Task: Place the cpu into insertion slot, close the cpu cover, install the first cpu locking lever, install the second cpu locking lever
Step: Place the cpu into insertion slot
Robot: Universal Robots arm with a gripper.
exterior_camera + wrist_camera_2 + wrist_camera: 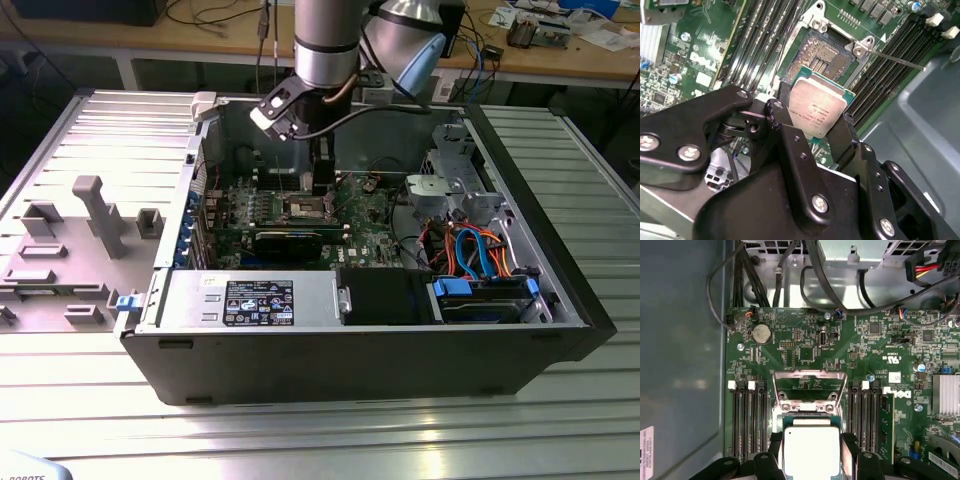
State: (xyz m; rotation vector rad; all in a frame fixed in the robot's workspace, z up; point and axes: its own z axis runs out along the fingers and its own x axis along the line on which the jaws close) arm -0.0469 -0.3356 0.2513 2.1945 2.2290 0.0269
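In the upper middle of the exterior view, the arm [325,40] is seen reaching down into an open computer case [560,330] that lies on a ribbed metal table [300,440]. The gripper [322,185] is lowered over the green board [365,215] near the middle of the case. A grey moulded tray [90,230] is set on the table at the exterior view's left, apart from the case.

In both wrist views the cpu [817,107] is gripped by two opposite edges between the black fingers [782,102], its silver top turned toward the cameras. The jaws are part open around it, with a finger pressed against each side.

The cpu is held off to one side of the slot [822,55], whose gold-brown contact field is left partly exposed beyond the chip's far edge in the second wrist view. The chip appears not to be seated, though whether its hidden edge touches the slot cannot be told.

In the first wrist view the cover [810,374] is seen swung open, its silver frame lying back over the board just beyond the slot. A thin metal lever [900,60] is seen sticking out from one slot corner. Black memory slots [747,415] are ranged on both sides of the slot.
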